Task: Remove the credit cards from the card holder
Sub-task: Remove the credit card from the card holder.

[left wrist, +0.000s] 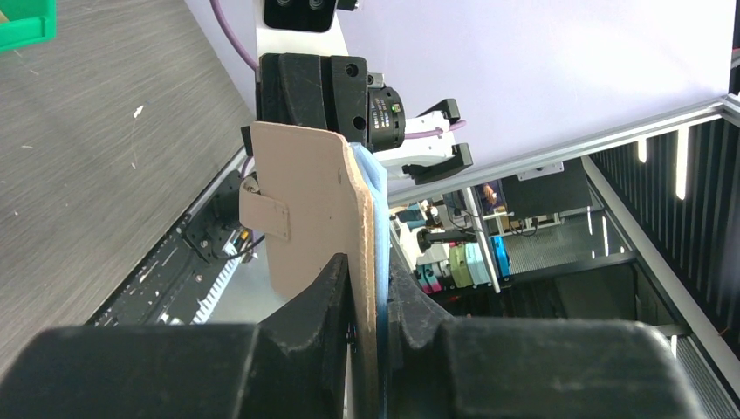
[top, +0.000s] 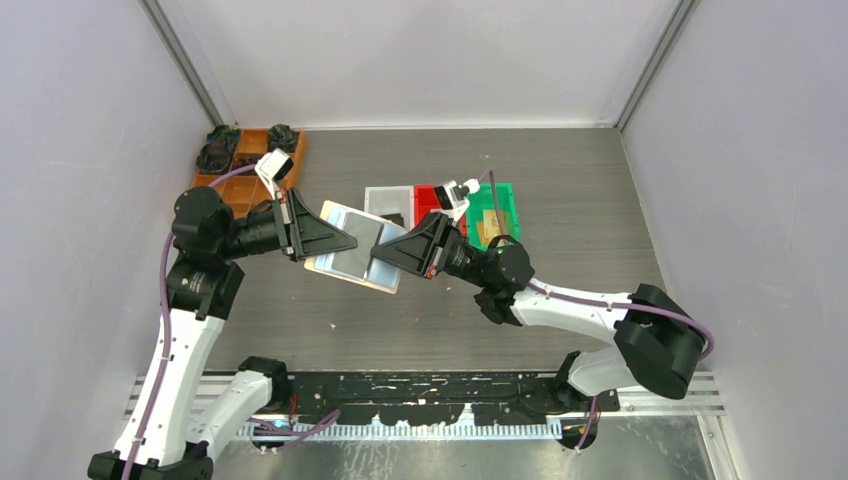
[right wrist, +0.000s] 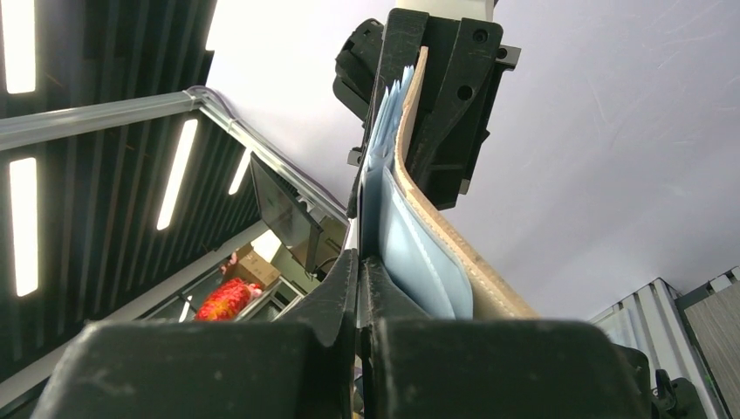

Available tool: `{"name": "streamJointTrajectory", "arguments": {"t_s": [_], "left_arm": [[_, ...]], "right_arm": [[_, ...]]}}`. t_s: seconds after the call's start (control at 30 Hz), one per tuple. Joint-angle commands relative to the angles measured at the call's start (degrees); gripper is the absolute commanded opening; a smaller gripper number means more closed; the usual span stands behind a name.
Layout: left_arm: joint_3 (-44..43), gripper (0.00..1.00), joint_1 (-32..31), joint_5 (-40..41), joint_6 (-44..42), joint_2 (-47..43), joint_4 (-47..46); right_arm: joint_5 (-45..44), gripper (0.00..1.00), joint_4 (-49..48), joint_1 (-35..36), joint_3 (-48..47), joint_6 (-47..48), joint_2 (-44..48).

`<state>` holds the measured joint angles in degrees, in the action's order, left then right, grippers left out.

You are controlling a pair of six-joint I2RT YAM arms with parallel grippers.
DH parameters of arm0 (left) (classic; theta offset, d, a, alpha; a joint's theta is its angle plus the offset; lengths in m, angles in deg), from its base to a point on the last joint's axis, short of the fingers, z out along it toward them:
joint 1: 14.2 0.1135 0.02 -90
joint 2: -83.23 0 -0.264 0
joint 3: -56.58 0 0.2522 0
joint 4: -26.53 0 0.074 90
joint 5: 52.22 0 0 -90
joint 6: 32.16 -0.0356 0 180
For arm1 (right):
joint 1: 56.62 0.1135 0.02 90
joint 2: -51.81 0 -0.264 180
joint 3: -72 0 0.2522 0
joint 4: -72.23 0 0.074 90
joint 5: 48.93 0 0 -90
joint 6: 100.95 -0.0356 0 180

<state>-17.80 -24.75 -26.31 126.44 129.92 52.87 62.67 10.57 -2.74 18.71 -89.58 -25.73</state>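
you are setting up a pull.
left pincer (left wrist: 368,266) clamping the card holder (top: 352,250), right pincer (right wrist: 359,259) pinching tight on its inner edge; next, pulling straight out.

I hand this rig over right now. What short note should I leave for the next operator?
Left gripper: shut on one edge of the open wallet, with the tan cover and blue pocket between its fingers.
Right gripper: shut on a thin inner layer at the opposite edge; card or pocket, I cannot tell.
Wallet: held in the air between both arms, near the white bin.
Done: a tan flat piece lies in the green bin, perhaps a card.
Left: check the pockets and pull out any cards.
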Motion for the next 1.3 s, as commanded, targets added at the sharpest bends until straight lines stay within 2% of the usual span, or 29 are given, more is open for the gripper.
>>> {"name": "streamJointTrajectory", "arguments": {"t_s": [0.0,0.47,0.77,0.83,0.93,0.97,1.03,1.13,1.2,1.27], "left_arm": [[-2.9,0.12,0.9,0.0,1.6,-1.0,-5.9],[-3.3,0.13,0.9,-0.5,1.6,-1.2,-6.1],[-4.2,0.19,0.9,-0.8,0.8,-1.0,-5.1],[-4.1,0.17,0.9,-0.6,0.9,-0.9,-5.2],[-4.0,0.09,0.9,-0.2,1.0,-1.0,-5.2],[-4.0,0.06,0.9,-0.2,1.0,-0.9,-5.2],[-4.1,0.01,0.9,-0.1,0.8,-1.0,-5.1],[-4.1,0.0,0.8,-0.3,0.4,-1.0,-4.7],[-4.1,0.0,0.8,-0.3,0.1,-1.0,-4.5],[-4.2,0.0,0.9,-0.3,-0.2,-1.0,-4.4]], "right_arm": [[0.5,0.01,-6.4,-0.5,0.8,-1.0,1.9],[-1.3,0.01,-5.9,-0.6,3.3,0.4,4.3],[-1.1,0.01,2.3,-0.5,4.9,4.4,9.6],[-0.6,0.01,2.6,-0.5,4.2,4.2,9.3],[0.4,0.01,3.1,0.1,2.1,4.0,8.1],[0.8,0.03,3.3,0.5,1.1,4.0,7.4],[1.5,0.17,3.5,1.0,-0.7,3.7,5.9],[1.5,0.36,1.9,1.2,-1.9,2.8,4.6],[1.1,0.41,0.7,1.2,-2.0,2.3,4.1],[1.0,0.41,0.2,1.2,-2.2,1.7,4.0]]}}
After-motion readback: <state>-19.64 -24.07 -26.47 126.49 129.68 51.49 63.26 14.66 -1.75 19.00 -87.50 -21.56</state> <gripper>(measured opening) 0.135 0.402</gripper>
